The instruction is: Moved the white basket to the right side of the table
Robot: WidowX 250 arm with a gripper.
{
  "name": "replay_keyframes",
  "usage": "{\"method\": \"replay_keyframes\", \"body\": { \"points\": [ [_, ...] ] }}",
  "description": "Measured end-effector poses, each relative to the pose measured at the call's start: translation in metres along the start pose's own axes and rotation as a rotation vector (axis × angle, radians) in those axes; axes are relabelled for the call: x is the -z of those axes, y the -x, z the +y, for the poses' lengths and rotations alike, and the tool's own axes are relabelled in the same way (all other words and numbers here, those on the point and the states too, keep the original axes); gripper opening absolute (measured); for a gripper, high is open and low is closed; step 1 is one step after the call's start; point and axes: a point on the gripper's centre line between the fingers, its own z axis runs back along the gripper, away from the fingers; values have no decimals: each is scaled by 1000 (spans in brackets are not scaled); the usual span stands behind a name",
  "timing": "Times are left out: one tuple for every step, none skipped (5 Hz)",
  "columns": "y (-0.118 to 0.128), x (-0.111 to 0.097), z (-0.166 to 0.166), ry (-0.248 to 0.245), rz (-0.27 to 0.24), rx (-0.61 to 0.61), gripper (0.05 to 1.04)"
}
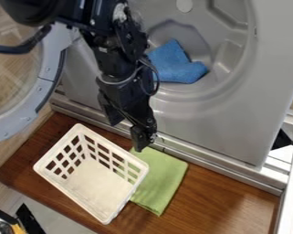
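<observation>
The black gripper [128,131] hangs over the back right edge of the white basket, its two fingers spread apart with nothing visible between them. The white basket [98,200] is a rectangular one with slotted walls, standing upright at an angle on the left part of the brown wooden table [212,194]. One fingertip appears close to the basket's far rim; whether it touches cannot be told. A green cloth [165,177] lies flat on the table, partly behind and under the basket's right side.
Behind the table stands a grey machine [209,119] with a round opening, where a blue cloth [173,66] lies. Its round door [42,91] hangs open at the left. A metal rail [203,160] runs along the table's back edge, and a white frame [291,192] stands at the right.
</observation>
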Motion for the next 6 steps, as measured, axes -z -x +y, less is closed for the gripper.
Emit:
{"method": "replay_keyframes", "body": {
  "points": [
    [2, 3, -1, 8, 15, -9, 1000],
    [3, 7, -23, 62, 36, -46, 1000],
    [13, 15, -37, 73, 36, -65, 1000],
    [22, 27, -49, 57, 70, -80, 1000],
    [38, 45, -52, 30, 121, -123, 1000],
    [46, 61, -48, -4, 166, -150, 1000]
  ]
}}
